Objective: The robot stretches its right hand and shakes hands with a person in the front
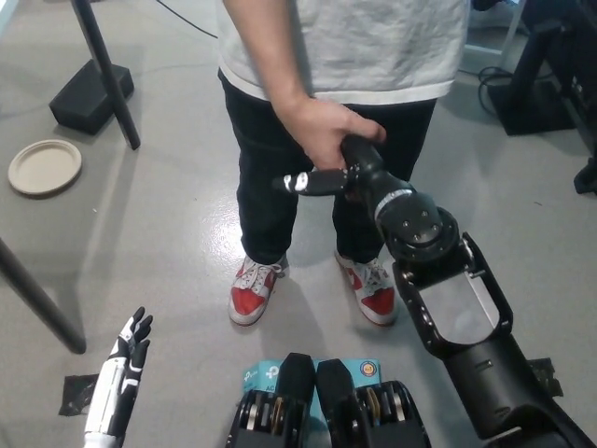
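- The black right hand, stretched far forward, is wrapped by the person's hand; whether its own fingers close on that hand cannot be told.
- Best to hold level and grip gently, without tugging.
- The white left hand rests near left, fingers spread.
- A paper plate lies empty at far left.
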`<action>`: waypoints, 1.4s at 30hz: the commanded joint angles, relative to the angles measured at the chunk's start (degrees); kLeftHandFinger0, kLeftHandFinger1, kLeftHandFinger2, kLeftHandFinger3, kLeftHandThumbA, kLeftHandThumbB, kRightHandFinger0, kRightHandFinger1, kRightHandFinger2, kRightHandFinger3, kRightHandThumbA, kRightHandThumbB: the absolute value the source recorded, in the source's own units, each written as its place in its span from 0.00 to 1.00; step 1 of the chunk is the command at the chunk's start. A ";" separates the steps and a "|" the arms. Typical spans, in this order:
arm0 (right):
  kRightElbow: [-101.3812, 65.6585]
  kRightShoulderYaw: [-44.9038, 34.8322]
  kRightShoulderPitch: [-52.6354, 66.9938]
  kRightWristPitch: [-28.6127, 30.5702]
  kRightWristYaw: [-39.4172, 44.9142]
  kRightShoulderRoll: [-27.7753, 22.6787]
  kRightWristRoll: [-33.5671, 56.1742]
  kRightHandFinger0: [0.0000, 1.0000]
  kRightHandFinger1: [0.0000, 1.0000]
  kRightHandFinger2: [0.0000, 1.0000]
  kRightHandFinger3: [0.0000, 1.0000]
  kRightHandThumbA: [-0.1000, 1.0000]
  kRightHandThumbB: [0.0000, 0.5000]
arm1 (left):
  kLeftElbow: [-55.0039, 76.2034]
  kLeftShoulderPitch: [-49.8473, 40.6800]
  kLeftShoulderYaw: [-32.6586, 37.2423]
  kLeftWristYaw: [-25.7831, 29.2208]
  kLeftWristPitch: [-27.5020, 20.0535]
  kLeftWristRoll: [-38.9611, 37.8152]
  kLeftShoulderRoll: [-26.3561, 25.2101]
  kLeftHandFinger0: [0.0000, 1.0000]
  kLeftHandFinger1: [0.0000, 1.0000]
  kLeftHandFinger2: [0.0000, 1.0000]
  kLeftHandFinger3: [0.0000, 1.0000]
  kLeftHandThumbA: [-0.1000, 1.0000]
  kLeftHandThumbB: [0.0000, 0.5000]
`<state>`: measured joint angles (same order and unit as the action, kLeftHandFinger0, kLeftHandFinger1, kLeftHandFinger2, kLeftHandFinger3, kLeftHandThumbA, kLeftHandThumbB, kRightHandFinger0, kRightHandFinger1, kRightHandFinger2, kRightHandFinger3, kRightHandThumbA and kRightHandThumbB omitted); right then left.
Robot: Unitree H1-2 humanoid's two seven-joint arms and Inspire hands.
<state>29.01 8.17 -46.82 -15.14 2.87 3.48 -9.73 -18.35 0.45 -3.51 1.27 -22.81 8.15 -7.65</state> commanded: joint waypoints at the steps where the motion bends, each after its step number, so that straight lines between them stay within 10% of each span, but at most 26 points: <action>1: -1.25 -1.33 -7.25 0.93 -7.61 3.03 -2.51 1.00 1.00 1.00 1.00 0.71 0.65 | 2.21 0.73 0.73 0.97 -0.10 1.78 -0.47 1.00 1.00 1.00 1.00 1.00 0.23; 4: -1.16 -1.40 -7.28 0.98 -7.93 3.13 -2.73 1.00 1.00 1.00 1.00 0.70 0.66 | 2.22 0.74 0.76 0.99 -0.07 1.76 -0.48 1.00 1.00 1.00 1.00 1.00 0.24; 7: -11.54 -0.14 -2.48 3.58 -10.55 4.33 -5.68 1.00 1.00 1.00 1.00 0.43 0.48 | 2.18 1.62 0.72 0.67 -0.29 1.64 -1.21 1.00 1.00 1.00 1.00 1.00 0.25; 18: -52.23 4.83 3.85 -7.05 -3.49 5.85 -9.47 1.00 1.00 1.00 1.00 0.55 0.49 | 2.23 3.19 0.38 -0.04 -0.06 0.33 -1.54 1.00 1.00 1.00 1.00 1.00 0.25; 24: -65.61 7.50 3.80 -9.48 -1.02 6.79 -11.14 1.00 1.00 1.00 1.00 0.44 0.48 | 2.12 4.43 0.38 -0.27 0.44 0.14 -1.60 1.00 1.00 1.00 1.00 1.00 0.27; 42: 8.23 2.56 -9.78 5.86 -9.68 2.21 -6.30 1.00 1.00 1.00 1.00 0.44 0.49 | 3.34 4.14 1.44 0.34 2.27 2.21 -0.93 1.00 1.00 1.00 1.00 1.00 0.14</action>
<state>13.11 13.57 -43.36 -20.52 -0.99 5.55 -16.78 -16.98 4.74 -2.86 1.15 -20.87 9.44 -8.37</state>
